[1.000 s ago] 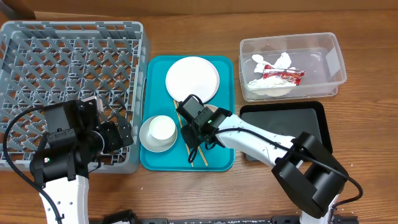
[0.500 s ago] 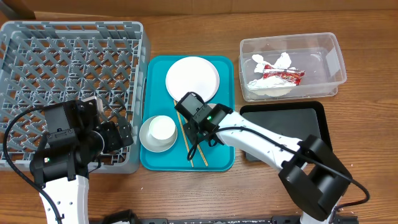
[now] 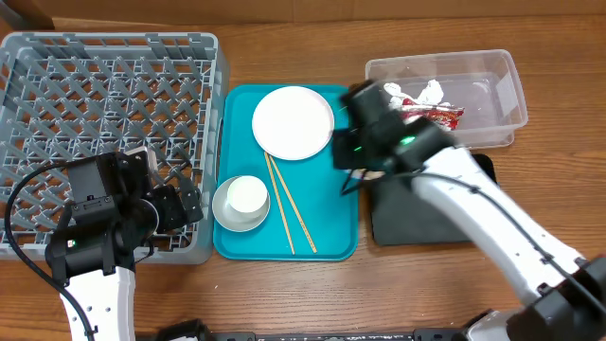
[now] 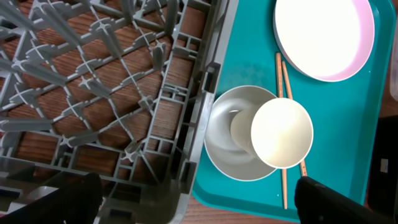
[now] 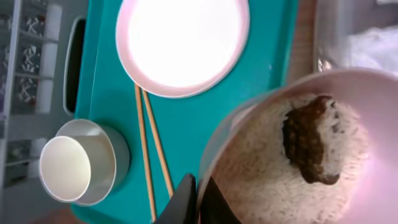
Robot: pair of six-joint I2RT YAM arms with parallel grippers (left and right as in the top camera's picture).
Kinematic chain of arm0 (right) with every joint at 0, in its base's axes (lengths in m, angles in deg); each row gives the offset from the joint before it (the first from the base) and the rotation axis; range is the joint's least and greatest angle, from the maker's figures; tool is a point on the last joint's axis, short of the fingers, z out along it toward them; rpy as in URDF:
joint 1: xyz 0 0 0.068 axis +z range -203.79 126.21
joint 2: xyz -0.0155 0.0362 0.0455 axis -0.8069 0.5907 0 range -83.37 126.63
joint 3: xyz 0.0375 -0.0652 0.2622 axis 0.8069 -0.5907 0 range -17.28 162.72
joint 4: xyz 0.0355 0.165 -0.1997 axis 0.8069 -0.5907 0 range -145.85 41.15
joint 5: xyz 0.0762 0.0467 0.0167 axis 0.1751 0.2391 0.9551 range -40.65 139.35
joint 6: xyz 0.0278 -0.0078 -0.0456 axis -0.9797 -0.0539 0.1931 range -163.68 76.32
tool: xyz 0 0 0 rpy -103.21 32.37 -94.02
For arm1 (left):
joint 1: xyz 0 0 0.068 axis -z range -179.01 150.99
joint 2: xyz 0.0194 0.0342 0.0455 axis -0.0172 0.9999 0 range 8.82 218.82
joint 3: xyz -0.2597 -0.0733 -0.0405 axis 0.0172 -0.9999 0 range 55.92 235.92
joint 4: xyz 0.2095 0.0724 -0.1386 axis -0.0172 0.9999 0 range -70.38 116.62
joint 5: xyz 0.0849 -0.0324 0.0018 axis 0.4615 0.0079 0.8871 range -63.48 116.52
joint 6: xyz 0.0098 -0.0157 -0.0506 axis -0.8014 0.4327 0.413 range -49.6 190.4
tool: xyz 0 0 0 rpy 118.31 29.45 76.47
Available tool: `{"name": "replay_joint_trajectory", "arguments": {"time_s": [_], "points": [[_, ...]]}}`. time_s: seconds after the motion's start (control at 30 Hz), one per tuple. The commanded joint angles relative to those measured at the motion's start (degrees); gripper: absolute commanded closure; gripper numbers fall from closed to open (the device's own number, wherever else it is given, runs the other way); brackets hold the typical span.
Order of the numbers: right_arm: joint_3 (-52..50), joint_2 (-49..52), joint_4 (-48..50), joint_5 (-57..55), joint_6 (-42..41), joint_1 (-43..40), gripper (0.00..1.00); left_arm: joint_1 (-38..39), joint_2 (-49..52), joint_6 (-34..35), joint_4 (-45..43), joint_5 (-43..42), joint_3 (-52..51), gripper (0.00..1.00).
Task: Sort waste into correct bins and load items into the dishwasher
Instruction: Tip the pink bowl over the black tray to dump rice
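Plain brown wood-grain table (image 3: 284, 294)

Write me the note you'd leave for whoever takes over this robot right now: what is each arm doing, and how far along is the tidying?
Left tool: open, holding nothing, over the near edge of the dish rack.
Right tool: shut on the small dish, which carries rice and a brown lump, between the teal tray and the clear tub.
Done: wrapper and napkin are in the tub.
Left: bin the rice and lump. Rack the dish, plate, bowl, cup and chopsticks, the last four on the teal tray. No dishes visible in the rack.
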Motion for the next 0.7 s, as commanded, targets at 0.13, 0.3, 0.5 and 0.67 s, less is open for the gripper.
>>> {"name": "replay_joint_trajectory", "arguments": {"time_s": [0.13,0.3,0.5,0.67], "points": [[-3.7,-0.3,-1.3,23.0,-0.6,-13.6,0.96,-0.3,0.2,-1.3,-0.2,-0.9,1.3,0.00],[-9.9,-0.3,0.7,33.6,2.3,-21.2,0.96,-0.3,0.2,-1.3,-0.2,-0.9,1.3,0.00],[-19.6,-0.2,7.5,45.6,3.5,-29.1,0.96,-0.3,0.2,-1.3,-0.2,-0.9,1.3,0.00],[-27.4,-0.2,15.0,57.9,3.3,-36.0,0.96,-0.3,0.2,-1.3,-0.2,-0.9,1.3,0.00]]}}
